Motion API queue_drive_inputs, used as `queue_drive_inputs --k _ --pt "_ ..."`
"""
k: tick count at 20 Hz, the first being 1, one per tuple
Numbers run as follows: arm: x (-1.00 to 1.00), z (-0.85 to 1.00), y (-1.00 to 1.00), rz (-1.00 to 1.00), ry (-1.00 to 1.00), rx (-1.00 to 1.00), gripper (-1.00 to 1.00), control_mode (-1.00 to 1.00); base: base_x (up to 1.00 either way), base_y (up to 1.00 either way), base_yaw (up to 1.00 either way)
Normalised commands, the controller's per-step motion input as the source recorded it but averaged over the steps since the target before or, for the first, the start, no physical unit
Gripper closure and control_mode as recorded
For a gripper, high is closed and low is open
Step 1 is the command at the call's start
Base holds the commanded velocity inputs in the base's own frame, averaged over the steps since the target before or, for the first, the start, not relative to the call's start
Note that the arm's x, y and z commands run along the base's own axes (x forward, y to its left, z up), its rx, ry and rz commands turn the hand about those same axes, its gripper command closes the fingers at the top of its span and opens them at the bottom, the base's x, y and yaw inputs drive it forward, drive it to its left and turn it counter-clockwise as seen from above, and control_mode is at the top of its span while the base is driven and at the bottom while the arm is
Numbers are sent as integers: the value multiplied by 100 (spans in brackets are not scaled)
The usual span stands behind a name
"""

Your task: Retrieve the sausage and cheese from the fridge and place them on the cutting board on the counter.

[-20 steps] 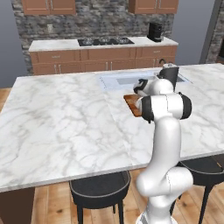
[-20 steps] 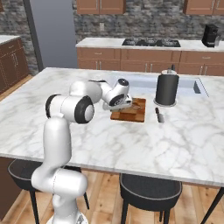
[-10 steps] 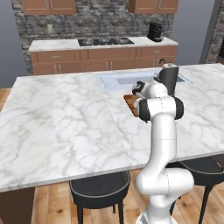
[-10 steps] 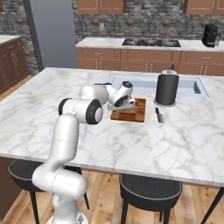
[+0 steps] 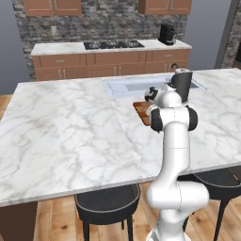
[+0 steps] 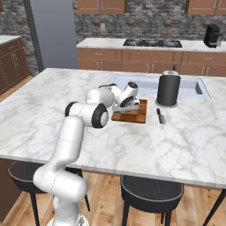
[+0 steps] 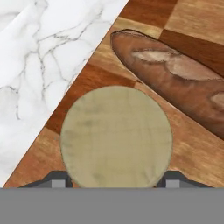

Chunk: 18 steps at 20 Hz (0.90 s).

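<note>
In the hand view, the cheese (image 7: 116, 135) shows as a round tan-yellow face between my two fingertips (image 7: 59, 179), which sit against its sides. My gripper (image 7: 113, 180) is shut on it, just above the reddish-brown cutting board (image 7: 87, 74). The sausage (image 7: 175, 81), reddish-brown and long, lies on the board just beyond the cheese. From the right base view, the gripper (image 6: 128, 106) hangs low over the board's (image 6: 132, 117) left part on the marble counter (image 6: 66, 101). The fridge is out of view.
A tall dark canister (image 6: 168, 89) stands right of the board, before the inset sink (image 6: 194, 88). A small knife (image 6: 160, 115) lies on the counter right of the board, in front of the canister. Black stools (image 6: 152, 190) stand under the near edge.
The arm's elbow has swung closer to the board. The hand stays low over the board with the cheese between its fingers.
</note>
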Motion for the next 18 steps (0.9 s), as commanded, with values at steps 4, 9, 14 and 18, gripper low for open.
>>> queue_drive_inputs --k 4,9,14,18 --pt "7 -13 0 0 0 0 100 -100 0 0 0" --pt "-1 -17 0 0 4 0 100 -100 0 0 0" --pt "-16 -16 1 0 3 0 100 -100 0 0 0" --pt "-3 -17 4 -1 5 0 -100 -100 0 0 0"
